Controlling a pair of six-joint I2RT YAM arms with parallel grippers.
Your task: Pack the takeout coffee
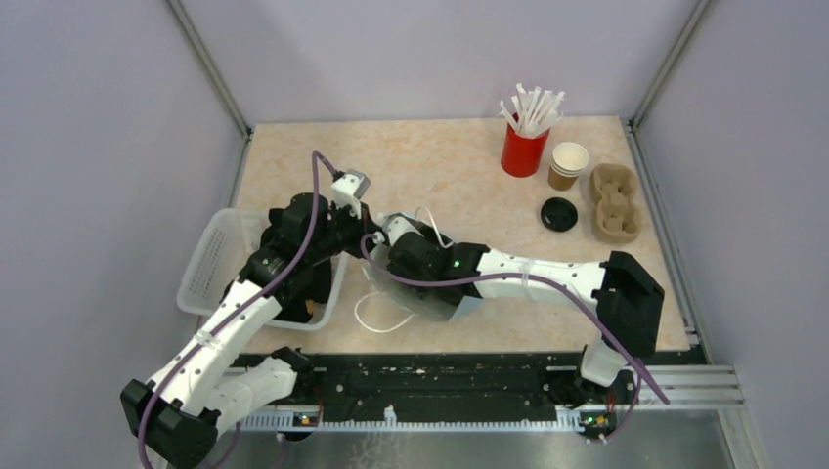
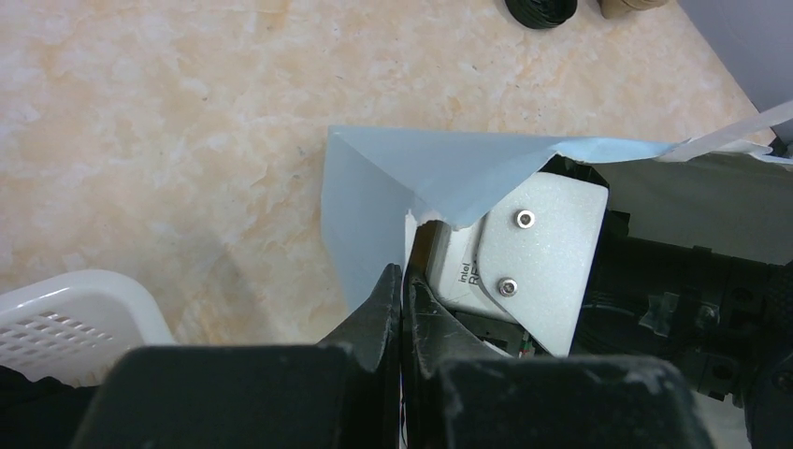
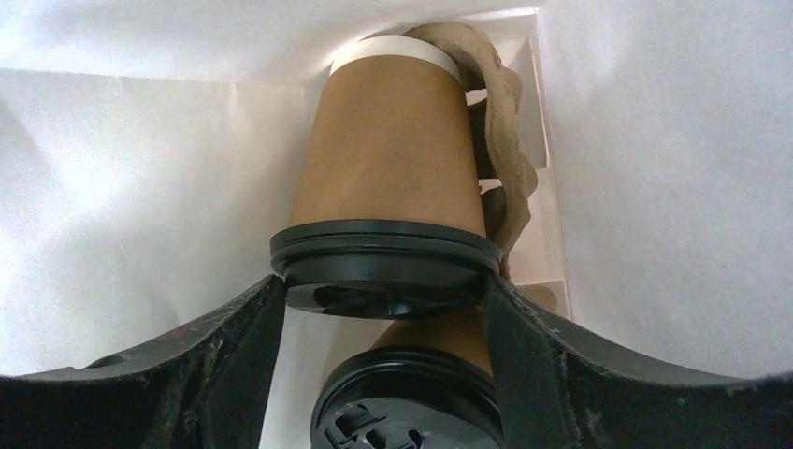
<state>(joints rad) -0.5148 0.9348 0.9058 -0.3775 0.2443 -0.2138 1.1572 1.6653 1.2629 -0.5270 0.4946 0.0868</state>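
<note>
Soft even overhead light, faint shadows; washed-out white bag, dark soft-focus right gripper up close.

**Only 1 brand mark can be read**

In the left wrist view, a white camera housing shows inside the open mouth of the pale blue bag. On its face stands the word "intel" in small dark lower-case letters. Just under it are the capitals "RE", where the line is cut off by the white plate with 2 screws lying over the housing. In the right wrist view, the black lid of the upper kraft-paper cup and the second black lid below it bear raised moulded shapes, too blurred to read.
</note>
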